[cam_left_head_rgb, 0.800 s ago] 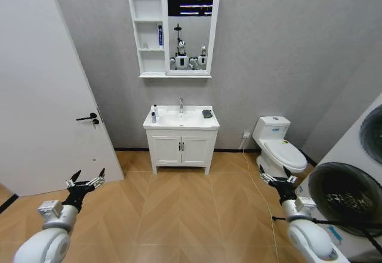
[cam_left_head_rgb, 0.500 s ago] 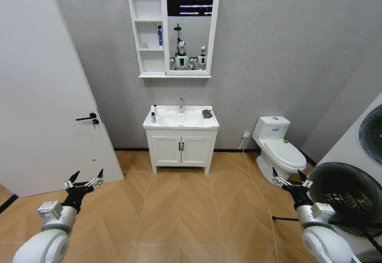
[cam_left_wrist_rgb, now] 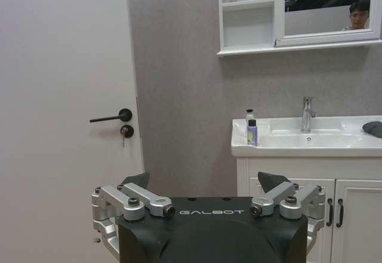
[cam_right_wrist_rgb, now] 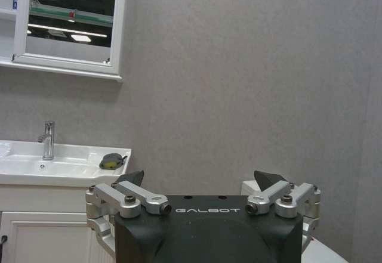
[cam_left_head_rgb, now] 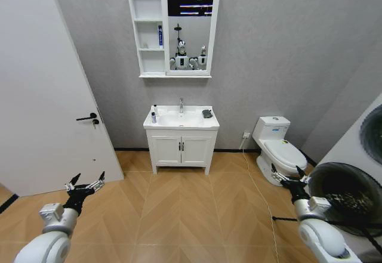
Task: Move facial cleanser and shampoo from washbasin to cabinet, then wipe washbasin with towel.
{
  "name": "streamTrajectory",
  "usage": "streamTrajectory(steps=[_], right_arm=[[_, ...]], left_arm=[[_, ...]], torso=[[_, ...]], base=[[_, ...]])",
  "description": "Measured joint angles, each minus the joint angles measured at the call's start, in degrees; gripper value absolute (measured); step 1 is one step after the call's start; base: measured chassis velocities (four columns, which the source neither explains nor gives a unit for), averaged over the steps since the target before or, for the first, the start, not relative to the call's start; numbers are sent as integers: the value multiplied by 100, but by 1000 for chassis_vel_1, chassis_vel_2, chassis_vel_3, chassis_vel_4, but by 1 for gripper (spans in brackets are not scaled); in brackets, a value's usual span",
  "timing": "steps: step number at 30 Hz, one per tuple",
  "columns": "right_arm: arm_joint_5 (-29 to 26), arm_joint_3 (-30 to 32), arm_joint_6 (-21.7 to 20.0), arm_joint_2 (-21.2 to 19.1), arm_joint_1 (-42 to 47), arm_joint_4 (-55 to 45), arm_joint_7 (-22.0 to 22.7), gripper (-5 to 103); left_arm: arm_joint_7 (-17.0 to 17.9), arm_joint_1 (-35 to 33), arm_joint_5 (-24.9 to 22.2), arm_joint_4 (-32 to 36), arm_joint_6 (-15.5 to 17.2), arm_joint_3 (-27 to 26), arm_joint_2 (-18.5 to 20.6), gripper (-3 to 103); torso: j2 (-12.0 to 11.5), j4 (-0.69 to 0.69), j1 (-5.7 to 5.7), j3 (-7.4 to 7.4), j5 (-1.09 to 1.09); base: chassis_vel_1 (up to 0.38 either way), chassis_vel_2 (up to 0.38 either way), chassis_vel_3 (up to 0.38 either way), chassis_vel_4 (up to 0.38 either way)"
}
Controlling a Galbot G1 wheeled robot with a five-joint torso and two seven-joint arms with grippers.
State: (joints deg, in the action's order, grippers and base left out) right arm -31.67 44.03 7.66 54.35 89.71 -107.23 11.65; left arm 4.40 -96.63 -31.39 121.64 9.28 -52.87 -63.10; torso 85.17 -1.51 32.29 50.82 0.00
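The white washbasin stands on a vanity against the far wall, well ahead of me. Two small bottles sit on its left rim, a white pump bottle behind a purple-labelled one; I cannot tell which is the facial cleanser and which the shampoo. The dark towel lies on the right rim, also seen as towel. The wall cabinet has open shelves beside a mirror. My left gripper and right gripper are held out level at about washbasin height, both open and empty.
A white door with a black handle is at the left. A toilet stands right of the vanity, and a washing machine drum is close at my right. A blue tube stands on a cabinet shelf. Bare wooden floor lies ahead.
My right arm has barely moved and sits at about the same place as before. The left gripper has dipped slightly. The room view is unchanged.
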Motion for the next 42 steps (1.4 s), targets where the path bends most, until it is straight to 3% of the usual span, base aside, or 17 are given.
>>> streamTrajectory(steps=[21, 31, 34, 35, 42], right_arm=[[-98, -77, -160, -27, 152, -251, -191, 100], [-72, -116, -172, 1, 218, -391, -171, 100], [-71, -117, -174, -2, 246, -410, -170, 100], [-71, -117, -173, -7, 258, -419, -169, 100], [-90, -144, -191, -10, 264, -433, -151, 100]], left_arm=[[-62, -27, 184, 258, 30, 300, -1, 102], [-68, -17, 193, 254, 32, 338, -26, 99], [-68, -3, 200, 243, 46, 366, -30, 98], [-67, 1, 208, 234, 50, 375, -37, 96], [-68, -2, 245, 229, 53, 413, -62, 99]], torso=[[1, -1, -2, -1, 0], [0, -1, 0, 0, -4], [-1, 1, 2, 0, 4], [-1, 0, 2, 0, -7], [-1, 1, 1, 0, 4]], base=[[-14, 14, 13, -15], [-182, 173, 191, -188], [-207, 224, 234, -207], [-212, 216, 235, -210], [-191, 197, 189, -203]])
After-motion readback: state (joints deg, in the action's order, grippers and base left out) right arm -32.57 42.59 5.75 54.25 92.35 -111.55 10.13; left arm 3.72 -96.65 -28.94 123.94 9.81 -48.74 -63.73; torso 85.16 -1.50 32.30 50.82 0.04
